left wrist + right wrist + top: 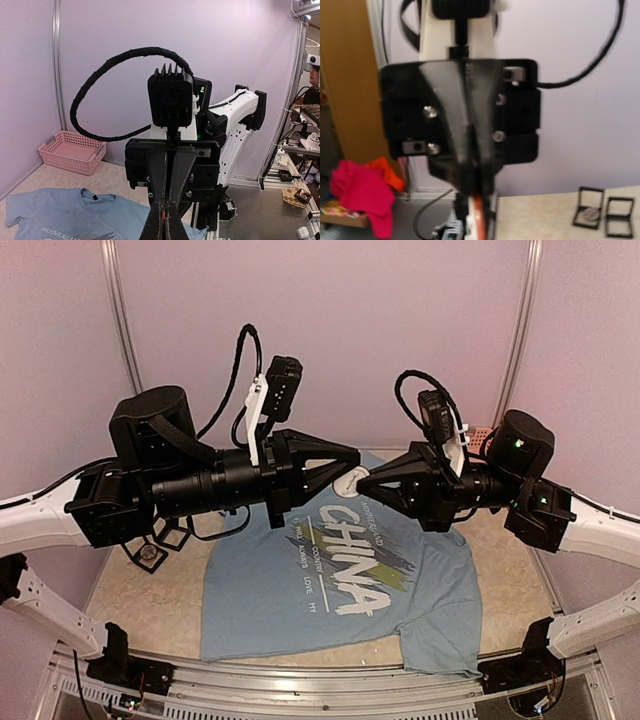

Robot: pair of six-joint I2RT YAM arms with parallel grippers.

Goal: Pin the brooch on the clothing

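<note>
The light blue T-shirt (300, 590) with white "CHINA" lettering lies flat on the table, collar toward the right; its collar end shows in the left wrist view (65, 210). Both arms are raised above it, tip to tip. My left gripper (356, 462) and right gripper (364, 484) are each shut on the brooch (350, 481), a small round white disc held in the air over the shirt. The brooch shows edge-on as a red-orange sliver between the closed fingers in the left wrist view (164, 216) and the right wrist view (478, 210).
A pink basket (72, 150) stands at the back of the table near the wall. Small clear square boxes (150, 555) sit left of the shirt, also in the right wrist view (592, 207). Pink and orange cloth (360, 192) lies off the table. Metal frame posts (122, 310) flank the table.
</note>
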